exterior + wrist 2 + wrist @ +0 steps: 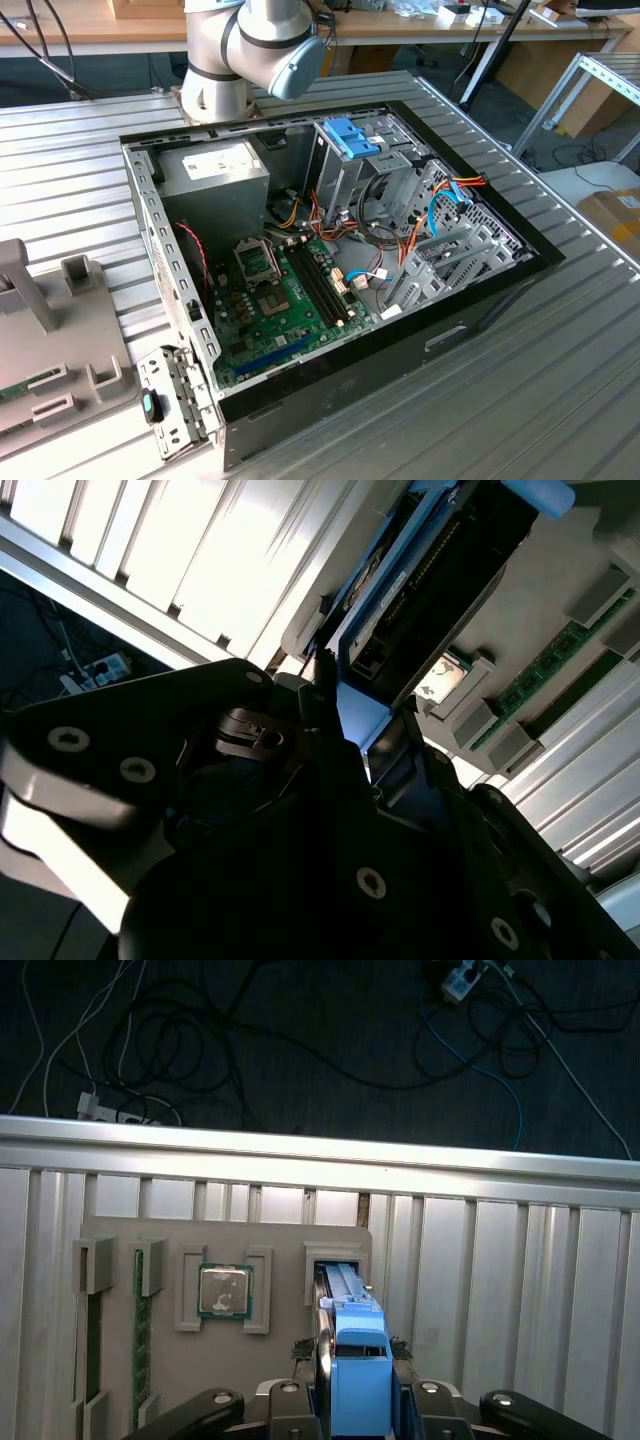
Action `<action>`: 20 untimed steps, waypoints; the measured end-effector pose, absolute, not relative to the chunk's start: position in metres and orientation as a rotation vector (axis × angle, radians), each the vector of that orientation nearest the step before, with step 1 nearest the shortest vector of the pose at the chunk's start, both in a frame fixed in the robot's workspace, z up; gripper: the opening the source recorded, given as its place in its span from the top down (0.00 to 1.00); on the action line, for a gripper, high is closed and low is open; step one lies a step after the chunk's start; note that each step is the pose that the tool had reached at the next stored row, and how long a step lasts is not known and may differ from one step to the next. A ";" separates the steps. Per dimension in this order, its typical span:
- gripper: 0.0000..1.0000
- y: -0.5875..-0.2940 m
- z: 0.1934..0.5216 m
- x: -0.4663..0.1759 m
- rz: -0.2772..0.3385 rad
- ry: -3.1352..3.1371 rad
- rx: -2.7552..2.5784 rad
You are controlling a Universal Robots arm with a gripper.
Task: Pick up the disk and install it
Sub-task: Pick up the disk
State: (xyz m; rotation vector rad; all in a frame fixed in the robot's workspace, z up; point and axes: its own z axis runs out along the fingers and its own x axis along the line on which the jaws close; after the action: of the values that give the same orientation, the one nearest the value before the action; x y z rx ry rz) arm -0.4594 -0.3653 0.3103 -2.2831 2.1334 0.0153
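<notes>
Gripper (352, 1352): closed on the disk's blue frame, a finger on each side; poised over the grey tray (230, 1245)
Disk (358, 1365): standing on edge; its far end in the tray's end slot, just beside the processor chip (224, 1290)
Memory stick (140, 1340): lying in the tray's long slot; beyond the chip from the disk
Computer case (330, 250): open; beside the tray, towards the exterior view's right

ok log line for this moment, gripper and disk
gripper: shut on disk | disk: upright, in grey holder slot | install: not yet done
</notes>
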 end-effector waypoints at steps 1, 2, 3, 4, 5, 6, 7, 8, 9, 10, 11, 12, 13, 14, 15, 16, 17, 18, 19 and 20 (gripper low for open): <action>0.63 -0.365 0.310 -0.459 0.015 2.133 -2.283; 0.63 -0.365 0.310 -0.459 0.015 2.137 -2.280; 0.63 -0.365 0.310 -0.459 0.015 2.157 -2.260; 0.63 -0.365 0.310 -0.459 0.015 2.170 -2.248; 0.63 -0.365 0.310 -0.459 0.015 2.181 -2.237; 0.63 -0.365 0.310 -0.459 0.015 2.181 -2.237; 0.63 -0.365 0.310 -0.459 0.015 2.181 -2.237; 0.63 -0.365 0.310 -0.459 0.015 2.182 -2.237; 0.63 -0.365 0.310 -0.459 0.015 2.182 -2.237; 0.63 -0.365 0.310 -0.459 0.015 2.182 -2.237; 0.63 -0.365 0.310 -0.459 0.015 2.182 -2.236; 0.63 -0.365 0.310 -0.459 0.015 2.182 -2.236; 0.63 -0.365 0.310 -0.459 0.015 2.182 -2.236; 0.63 -0.365 0.310 -0.459 0.015 2.182 -2.236; 0.63 -0.365 0.310 -0.459 0.015 2.182 -2.236; 0.63 -0.365 0.310 -0.459 0.015 2.182 -2.236; 0.63 -0.365 0.310 -0.459 0.015 2.183 -2.236; 0.63 -0.365 0.310 -0.459 0.015 2.183 -2.236; 0.63 -0.365 0.311 -0.459 0.015 2.183 -2.236; 0.63 -0.365 0.313 -0.459 0.015 2.182 -2.236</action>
State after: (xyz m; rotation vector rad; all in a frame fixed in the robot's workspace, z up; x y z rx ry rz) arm -0.4594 -0.3653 0.3126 -2.2356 2.1825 0.0146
